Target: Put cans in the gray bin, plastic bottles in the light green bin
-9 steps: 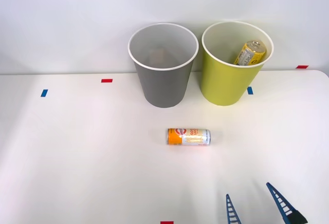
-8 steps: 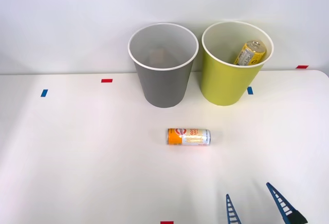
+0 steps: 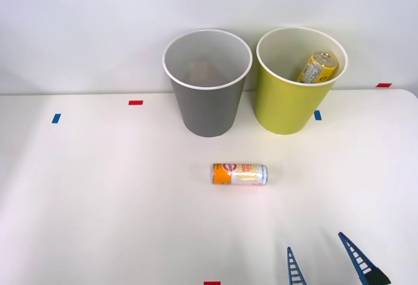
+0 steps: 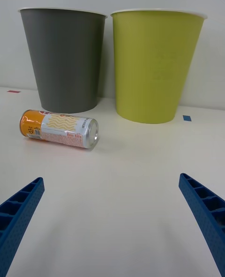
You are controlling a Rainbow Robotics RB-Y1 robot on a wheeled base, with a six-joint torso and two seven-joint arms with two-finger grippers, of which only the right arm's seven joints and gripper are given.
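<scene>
The two blue ribbed fingers of the right gripper are cut off by the bottom edge in the front view, so the arm behind them is hidden. A yellow and silver can sits inside the round light green bin, and the bin's wall hides its lower part. The print on the small orange and silver can lying on the white table is too small to read.

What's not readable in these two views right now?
- Round tapered gray bin: its floor is too dim to read in the front view; in the wrist view its wall hides the inside.
- Yellow-green bin: the yellow container inside is partly hidden by the rim in front.
- Slim orange-and-silver can: print too small to read.
- Right gripper: cut off by the picture edge.
</scene>
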